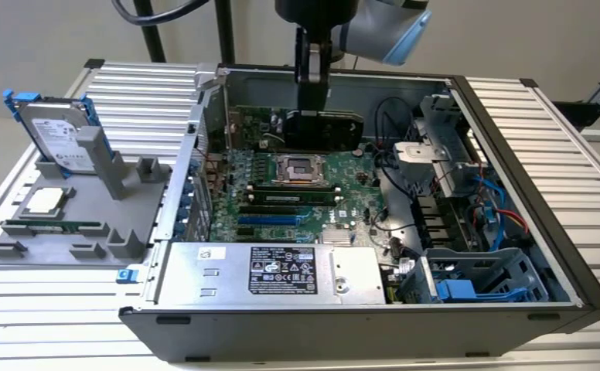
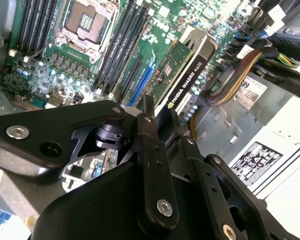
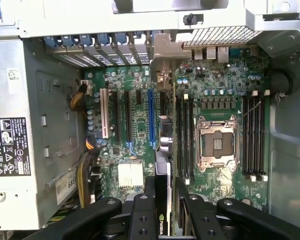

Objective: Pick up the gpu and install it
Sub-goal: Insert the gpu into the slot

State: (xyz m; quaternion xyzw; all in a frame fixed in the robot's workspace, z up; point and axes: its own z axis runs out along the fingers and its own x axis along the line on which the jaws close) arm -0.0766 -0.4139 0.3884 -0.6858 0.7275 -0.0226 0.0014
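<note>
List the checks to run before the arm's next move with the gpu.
1. Jaws shut on the gpu: ok.
2. Gpu seated in a slot: not ok; it hangs above the motherboard.
3. Blue slot empty: ok.
4. Gpu edge lined up over the blue slot: cannot tell.
5. Cables apart from the blue slot: ok.

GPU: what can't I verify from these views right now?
- Exterior view: the gpu overlaps the motherboard behind it, so its height cannot be judged.
- First wrist view: the card is edge-on, covering whatever slot lies beneath.
- Second wrist view: the gripper hides the card's held end.
</note>
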